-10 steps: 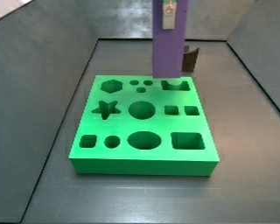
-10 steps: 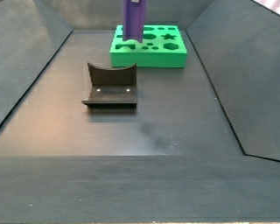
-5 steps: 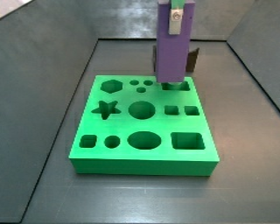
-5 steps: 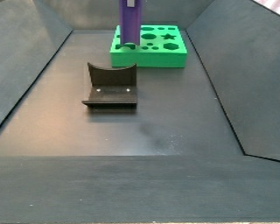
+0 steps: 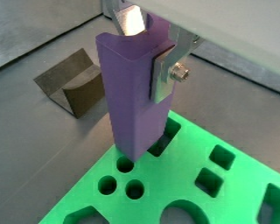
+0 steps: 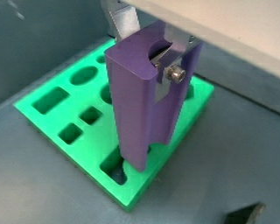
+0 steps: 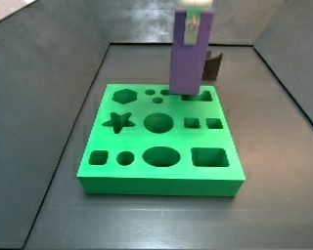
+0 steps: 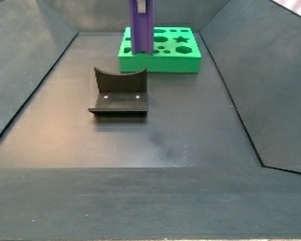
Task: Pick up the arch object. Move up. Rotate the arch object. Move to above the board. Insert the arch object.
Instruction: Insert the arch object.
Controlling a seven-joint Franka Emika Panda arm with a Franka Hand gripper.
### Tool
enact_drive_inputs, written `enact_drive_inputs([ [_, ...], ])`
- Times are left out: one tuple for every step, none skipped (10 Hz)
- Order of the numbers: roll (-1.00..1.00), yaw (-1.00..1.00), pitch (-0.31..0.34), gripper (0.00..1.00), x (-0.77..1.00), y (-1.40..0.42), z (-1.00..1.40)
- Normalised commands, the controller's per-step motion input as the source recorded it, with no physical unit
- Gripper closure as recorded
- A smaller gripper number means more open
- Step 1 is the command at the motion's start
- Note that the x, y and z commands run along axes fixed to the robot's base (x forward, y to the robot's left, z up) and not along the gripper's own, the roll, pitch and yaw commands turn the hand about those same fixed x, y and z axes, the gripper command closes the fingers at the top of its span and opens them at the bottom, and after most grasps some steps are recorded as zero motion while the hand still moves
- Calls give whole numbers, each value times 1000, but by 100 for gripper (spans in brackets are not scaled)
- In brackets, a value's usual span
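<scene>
The arch object (image 5: 133, 96) is a long purple prism held upright, also seen in a wrist view (image 6: 136, 109) and in both side views (image 7: 186, 63) (image 8: 140, 26). My gripper (image 5: 149, 48) is shut on its upper end, one silver finger (image 6: 166, 74) pressed on each side. The board (image 7: 136, 140), a thick green slab with shaped holes, lies right below. The prism's lower end sits at the arch-shaped hole (image 5: 166, 142) near the board's back corner. How deep it sits in the hole I cannot tell.
The fixture (image 8: 118, 91), a dark bracket on a base plate, stands on the floor apart from the board (image 8: 166, 64); it also shows in a wrist view (image 5: 73, 83). Grey sloping walls enclose the floor on all sides.
The gripper has come down with the arch object, bringing its lower end from above the board to the hole's mouth. The board and fixture have not moved.
</scene>
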Motion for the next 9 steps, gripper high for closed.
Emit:
enact_drive_inputs([
  [0,0,0,100,51,0,0],
  [0,226,0,100,191,-166,171],
  [90,400,147,100,329,-271,486],
  [67,366,24,100,249,-311,223],
  [6,134,0,100,77,-129,0],
  [37,31,0,100,0,-74,-63],
  [106,31,1,100,0,-129,-200],
  [140,40,26,100,0,-171,-260],
  [127,49,0,100,0,-166,-191],
])
